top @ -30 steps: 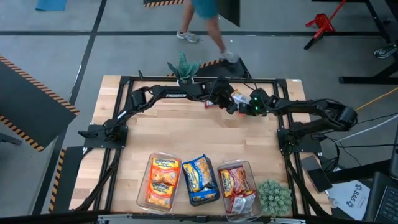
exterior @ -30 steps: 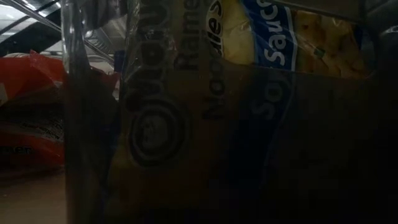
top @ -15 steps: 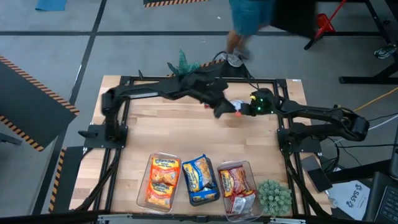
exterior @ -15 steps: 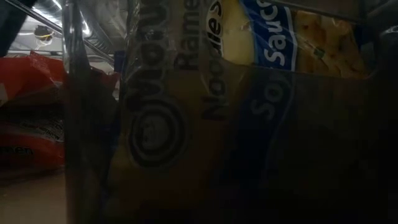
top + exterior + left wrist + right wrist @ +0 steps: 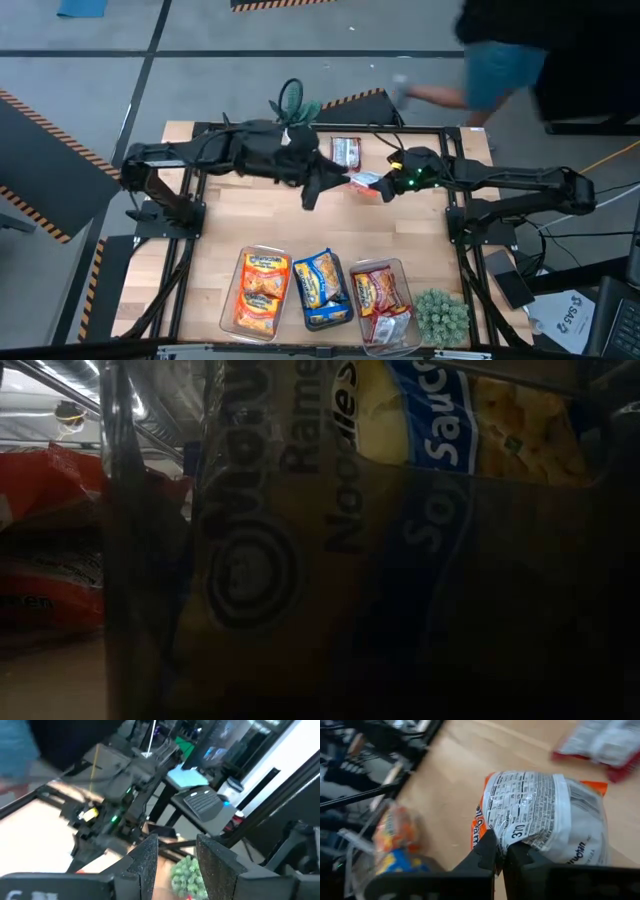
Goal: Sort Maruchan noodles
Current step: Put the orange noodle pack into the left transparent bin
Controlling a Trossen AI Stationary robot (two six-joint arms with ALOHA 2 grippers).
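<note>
Two black jointed arms; green lights glow on the right arm (image 5: 480, 180).

Left wrist view: left hand (image 5: 176, 865) with fingers (image 5: 144, 862) parted, nothing between them.
Beyond: right arm (image 5: 117, 805) over pale desk (image 5: 30, 837); small green plant (image 5: 186, 872); blurred room behind.

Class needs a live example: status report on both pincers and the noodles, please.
Right pincer shut on orange packet. Left pincer open, empty, mid-table. Red-and-silver packet loose at far edge. Path to bins unobstructed.
</note>
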